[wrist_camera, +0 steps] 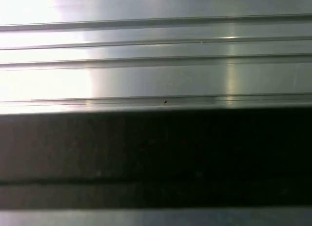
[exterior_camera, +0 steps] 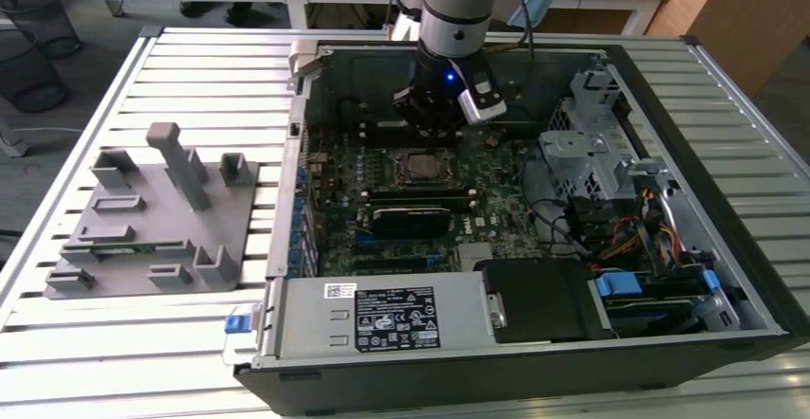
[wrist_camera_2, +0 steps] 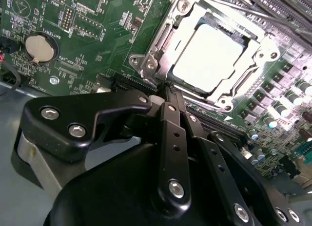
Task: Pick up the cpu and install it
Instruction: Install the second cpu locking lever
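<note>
The cpu (wrist_camera_2: 207,58), a shiny silver square, lies flat inside the metal-framed socket (wrist_camera_2: 146,65) on the green motherboard (wrist_camera_2: 107,26). In the exterior view the cpu (exterior_camera: 422,165) sits at the board's middle, inside the open computer case (exterior_camera: 708,201). My gripper (exterior_camera: 431,133) hangs just above and behind the socket. In the second wrist view my gripper (wrist_camera_2: 168,88) has its black fingers (wrist_camera_2: 171,133) drawn together to a point near the socket's corner, with nothing between them. It is apart from the cpu.
A grey fixture tray (exterior_camera: 152,215) with upright posts rests on the slatted metal table (wrist_camera: 156,65) at the exterior view's left. Inside the case stand a power supply (exterior_camera: 379,317), a drive cage (exterior_camera: 589,144) and cable bundles (exterior_camera: 633,239). A coin battery (wrist_camera_2: 40,47) sits on the board.
</note>
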### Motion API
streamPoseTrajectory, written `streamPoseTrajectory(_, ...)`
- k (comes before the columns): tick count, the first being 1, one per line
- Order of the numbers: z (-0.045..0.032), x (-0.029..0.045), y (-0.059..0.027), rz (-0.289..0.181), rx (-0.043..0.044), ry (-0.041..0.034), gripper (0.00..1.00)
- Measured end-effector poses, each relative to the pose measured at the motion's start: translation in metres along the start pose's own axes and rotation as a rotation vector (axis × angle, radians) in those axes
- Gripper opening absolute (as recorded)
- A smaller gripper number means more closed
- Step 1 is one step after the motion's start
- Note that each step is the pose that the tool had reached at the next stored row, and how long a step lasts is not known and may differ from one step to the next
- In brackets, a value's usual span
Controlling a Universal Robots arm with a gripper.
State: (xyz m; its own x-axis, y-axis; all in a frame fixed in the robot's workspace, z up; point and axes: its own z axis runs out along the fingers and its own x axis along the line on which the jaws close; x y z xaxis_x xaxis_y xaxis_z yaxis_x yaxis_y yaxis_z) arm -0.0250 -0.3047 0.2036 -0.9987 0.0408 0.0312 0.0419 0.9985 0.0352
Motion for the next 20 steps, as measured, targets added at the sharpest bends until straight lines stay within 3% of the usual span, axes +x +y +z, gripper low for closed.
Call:
streamPoseTrajectory(8,-0.0003,-0.0003,-0.0085,0.000,0.0001,0.0000,0.11)
streamPoseTrajectory(16,-0.0007,-0.0004,-0.0110,0.000,0.0003,0.0001,0.11)
streamPoseTrajectory(20,-0.0051,-0.0003,-0.0109,0.000,0.0001,0.0000,0.11)
